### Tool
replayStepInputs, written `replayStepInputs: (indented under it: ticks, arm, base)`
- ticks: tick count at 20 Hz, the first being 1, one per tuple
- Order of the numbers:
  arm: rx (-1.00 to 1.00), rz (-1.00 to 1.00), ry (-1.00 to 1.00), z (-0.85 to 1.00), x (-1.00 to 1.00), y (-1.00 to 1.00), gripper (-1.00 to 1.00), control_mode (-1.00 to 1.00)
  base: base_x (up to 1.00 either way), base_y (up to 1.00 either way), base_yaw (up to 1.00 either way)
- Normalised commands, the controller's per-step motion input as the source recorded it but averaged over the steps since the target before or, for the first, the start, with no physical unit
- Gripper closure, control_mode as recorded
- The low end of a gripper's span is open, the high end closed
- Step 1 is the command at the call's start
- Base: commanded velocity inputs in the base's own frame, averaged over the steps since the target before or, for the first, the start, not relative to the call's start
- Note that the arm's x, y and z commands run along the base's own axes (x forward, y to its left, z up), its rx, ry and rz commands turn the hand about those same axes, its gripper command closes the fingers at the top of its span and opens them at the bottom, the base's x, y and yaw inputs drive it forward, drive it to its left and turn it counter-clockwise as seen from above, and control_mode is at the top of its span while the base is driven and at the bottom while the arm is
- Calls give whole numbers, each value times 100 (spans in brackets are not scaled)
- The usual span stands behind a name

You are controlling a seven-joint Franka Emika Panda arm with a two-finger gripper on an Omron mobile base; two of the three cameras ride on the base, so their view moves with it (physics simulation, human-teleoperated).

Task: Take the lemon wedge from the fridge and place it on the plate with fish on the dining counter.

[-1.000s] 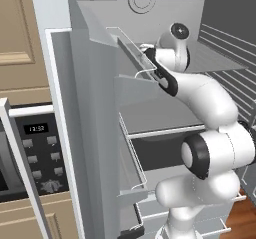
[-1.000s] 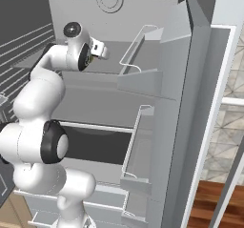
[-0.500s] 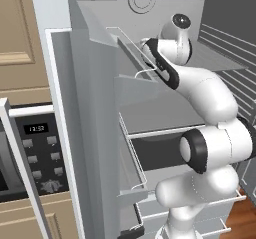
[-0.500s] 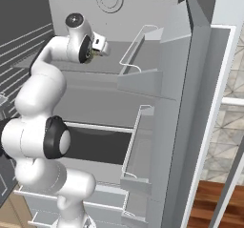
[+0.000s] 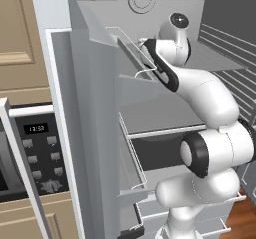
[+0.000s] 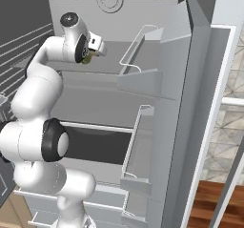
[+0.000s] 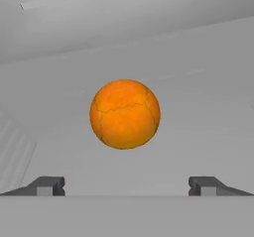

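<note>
In the hand view, a round orange cracked-skin fruit (image 7: 125, 114) sits centre frame inside the pale grey fridge (image 7: 198, 57), ahead of the two-finger gripper (image 7: 127, 186), whose jaws are spread wide and empty.

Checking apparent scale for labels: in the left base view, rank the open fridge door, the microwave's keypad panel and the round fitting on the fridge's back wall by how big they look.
1. fridge door, largest by far.
2. microwave keypad panel.
3. round fitting, smallest, though it sits farther back and is cut off, so apparent size understates it.
</note>
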Motion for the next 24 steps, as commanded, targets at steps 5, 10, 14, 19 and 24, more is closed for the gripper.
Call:
replayStepInputs:
  ticks: [5,10,14,19,24]
  arm:
    - [1,-5,0,0,-28,-30,-100,-100]
    - [0,0,0,0,-1,-2,-100,-100]
    - [0,0,0,-2,0,13,-100,-100]
    - [0,0,0,0,0,11,-100,-100]
    - [0,0,0,-4,-8,0,-100,-100]
  base:
    - [0,0,0]
    - [0,0,0]
    - [0,0,0]
    - [0,0,0]
    - [0,0,0]
